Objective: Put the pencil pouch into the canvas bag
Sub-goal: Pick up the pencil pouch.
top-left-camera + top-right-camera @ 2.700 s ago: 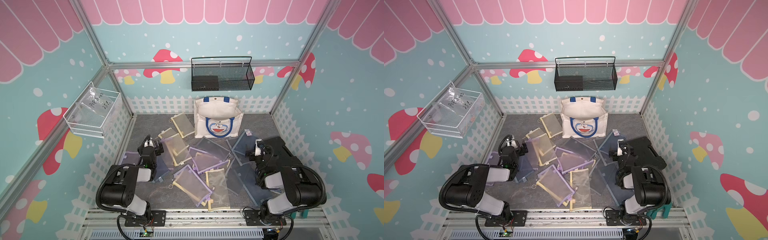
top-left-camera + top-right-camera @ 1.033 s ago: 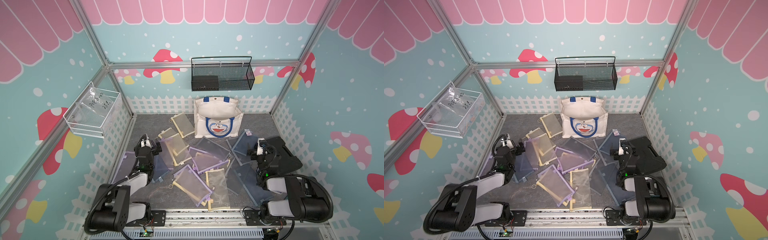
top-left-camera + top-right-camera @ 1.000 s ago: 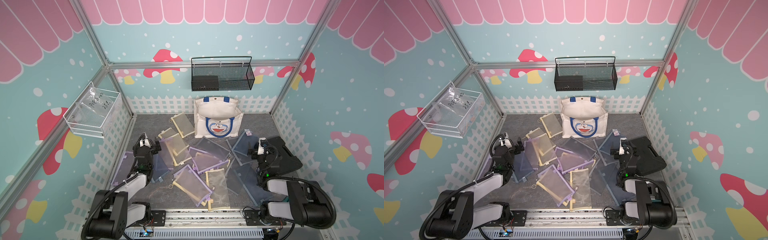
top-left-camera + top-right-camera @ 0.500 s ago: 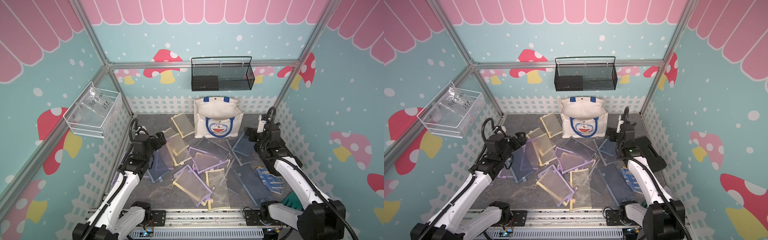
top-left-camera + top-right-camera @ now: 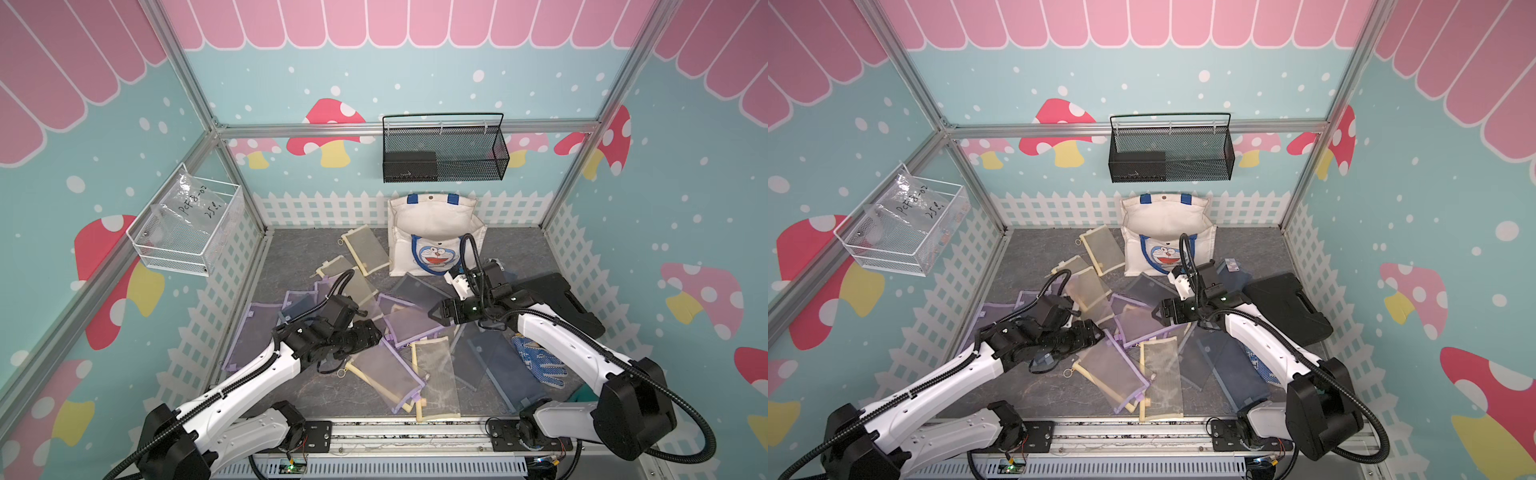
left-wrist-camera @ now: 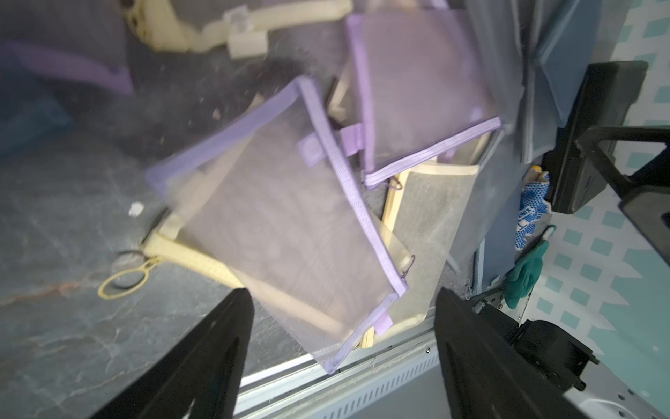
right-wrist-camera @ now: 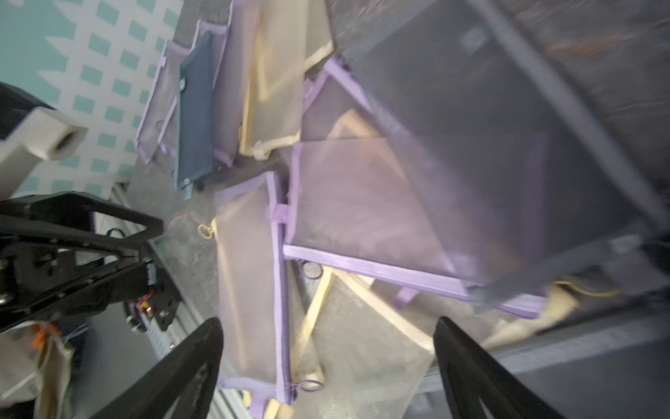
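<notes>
You have both tools spread wide and empty, left tool (image 5: 376, 336) and right tool (image 5: 433, 312), above the pencil pouches (image 5: 409, 324) near the canvas bag (image 5: 432, 237).

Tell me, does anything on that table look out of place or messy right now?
Yes. The mesh pouches lie scattered and overlapping in a heap mid-table, none squared up. A blue-dotted work glove lies among them near the right arm, which looks like a stray. The canvas bag stands upright at the back, mouth open.
</notes>
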### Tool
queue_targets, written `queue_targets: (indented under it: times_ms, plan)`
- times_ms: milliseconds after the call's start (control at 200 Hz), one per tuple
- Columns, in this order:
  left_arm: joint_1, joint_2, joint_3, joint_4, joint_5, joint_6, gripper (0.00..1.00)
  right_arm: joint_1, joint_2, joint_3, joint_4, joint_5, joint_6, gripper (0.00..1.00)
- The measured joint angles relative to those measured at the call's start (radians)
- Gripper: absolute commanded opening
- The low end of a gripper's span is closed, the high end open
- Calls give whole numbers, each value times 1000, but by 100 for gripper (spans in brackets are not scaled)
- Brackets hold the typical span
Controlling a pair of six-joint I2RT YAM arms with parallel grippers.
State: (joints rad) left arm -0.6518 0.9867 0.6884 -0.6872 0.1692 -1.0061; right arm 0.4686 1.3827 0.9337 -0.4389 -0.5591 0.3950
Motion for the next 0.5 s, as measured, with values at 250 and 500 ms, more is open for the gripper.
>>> queue_targets:
  times_ms: [250,500]
  plan:
    - [-5,-200,-261,80,27,-195,64,82,117,-17,77,-172,-27,82]
    - [-12,-345,-410,230,-23,-341,52,131,202,-58,183,-262,-27,74]
